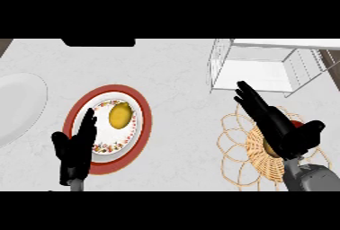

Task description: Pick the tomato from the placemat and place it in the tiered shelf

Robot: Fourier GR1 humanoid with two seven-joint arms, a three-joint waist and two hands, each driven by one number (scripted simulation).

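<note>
Hovering open over the placemat (242, 148), the right hand (279, 128) nearly hides the tomato (297, 124)

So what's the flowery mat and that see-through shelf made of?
The placemat looks like woven straw or wicker: tan strands with thin looped edging. The tiered shelf seems to be white-coated metal wire: fine pale bars you can see the counter through. Both are guesses from looks alone.

The right hand (275, 123) covered most of the tomato (297, 124), leaving only a red sliver, and hid the placemat's (234, 134) centre. The tiered shelf (266, 63) and a white dish (16, 108) were cut off by the picture's edges.
</note>
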